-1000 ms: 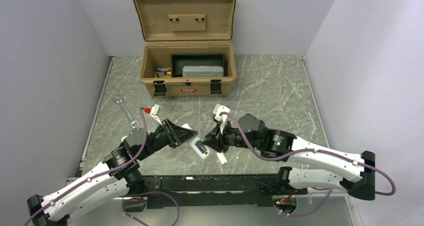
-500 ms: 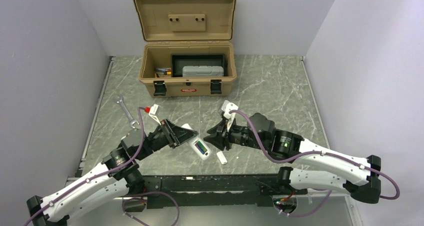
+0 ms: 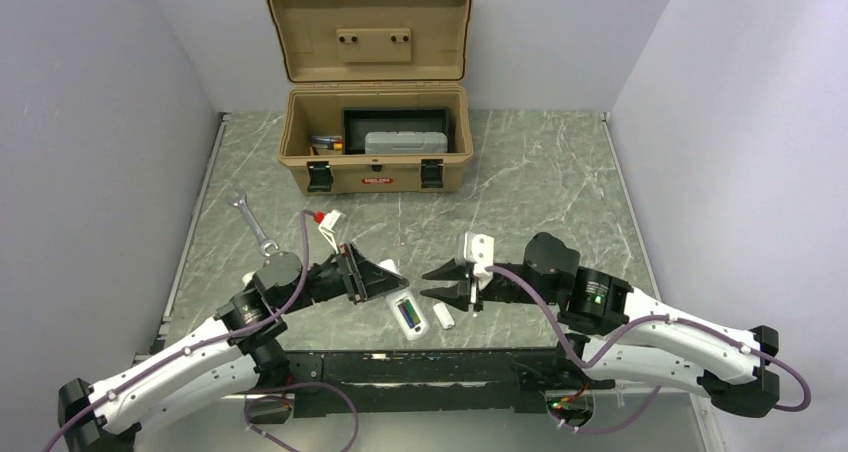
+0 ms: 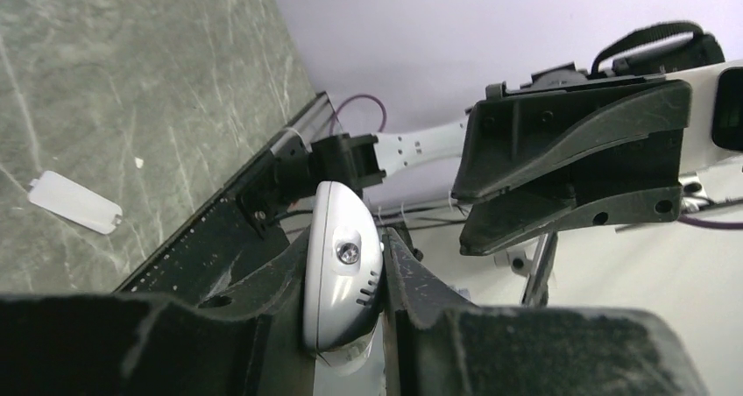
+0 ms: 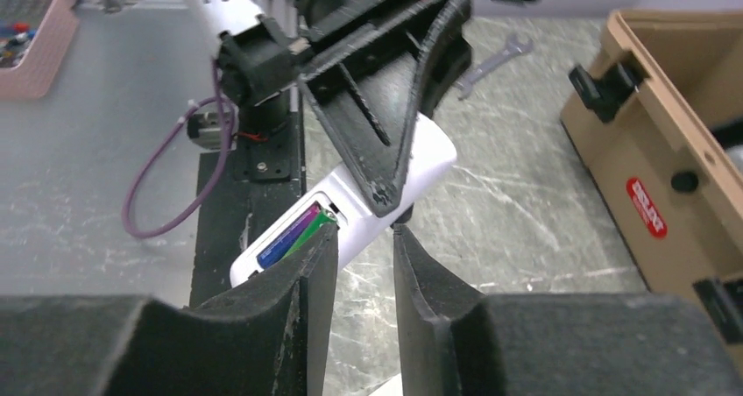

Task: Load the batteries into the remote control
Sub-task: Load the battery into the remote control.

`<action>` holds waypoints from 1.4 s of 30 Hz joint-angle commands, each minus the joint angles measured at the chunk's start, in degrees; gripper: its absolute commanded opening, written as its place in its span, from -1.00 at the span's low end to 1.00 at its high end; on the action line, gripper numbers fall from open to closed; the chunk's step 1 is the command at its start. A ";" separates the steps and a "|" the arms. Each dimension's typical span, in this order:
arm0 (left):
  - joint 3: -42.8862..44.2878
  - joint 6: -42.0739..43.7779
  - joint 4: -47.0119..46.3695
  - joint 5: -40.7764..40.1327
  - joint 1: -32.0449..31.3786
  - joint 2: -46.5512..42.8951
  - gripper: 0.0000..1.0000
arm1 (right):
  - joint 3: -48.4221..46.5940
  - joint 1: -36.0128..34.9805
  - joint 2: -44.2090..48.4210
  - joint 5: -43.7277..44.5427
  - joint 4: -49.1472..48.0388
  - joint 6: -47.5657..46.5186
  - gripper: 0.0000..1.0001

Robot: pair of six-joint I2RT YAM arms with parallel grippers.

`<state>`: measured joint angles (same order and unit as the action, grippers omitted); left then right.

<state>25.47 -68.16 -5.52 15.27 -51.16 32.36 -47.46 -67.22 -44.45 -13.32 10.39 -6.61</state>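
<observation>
The white remote control (image 3: 393,301) is clamped in my left gripper (image 3: 397,277) and held tilted, its open back compartment facing up. The purple and green batteries (image 3: 407,314) lie side by side in that compartment; they also show in the right wrist view (image 5: 293,231). In the left wrist view my left gripper (image 4: 346,238) pinches the remote's (image 4: 342,282) rounded end. My right gripper (image 3: 425,283) is open and empty, just right of the remote. In the right wrist view my right gripper (image 5: 364,231) has its jaws apart in front of the remote (image 5: 421,164).
A small loose white tab (image 3: 445,318) lies on the table by the remote's near end. A silver wrench (image 3: 252,222) lies at the left. An open tan toolbox (image 3: 375,167) stands at the back. The black rail (image 3: 420,364) runs along the near edge.
My right gripper has risen a little, just right of the remote, and stands open. My left gripper has carried the remote slightly right and toward the near edge.
</observation>
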 commanded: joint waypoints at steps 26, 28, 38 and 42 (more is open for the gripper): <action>4.80 1.89 -12.99 16.90 -0.25 9.04 -1.00 | -0.11 0.01 -2.96 -22.74 -2.55 -10.60 -0.30; 4.93 1.96 -12.94 16.99 -0.19 8.95 -1.00 | -0.01 0.01 -3.23 -22.80 -2.62 -10.77 -0.30; 4.72 1.87 -13.33 17.28 -0.24 9.06 -1.00 | 0.07 0.00 -4.51 -22.37 -2.25 -11.99 -0.35; 4.59 1.87 -13.22 17.17 -0.25 8.97 -1.00 | 0.17 0.04 -4.60 -22.45 -1.94 -12.20 -0.39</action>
<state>28.05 -66.67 -14.33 31.55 -51.20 41.50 -47.16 -67.22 -49.12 -34.98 10.22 -17.32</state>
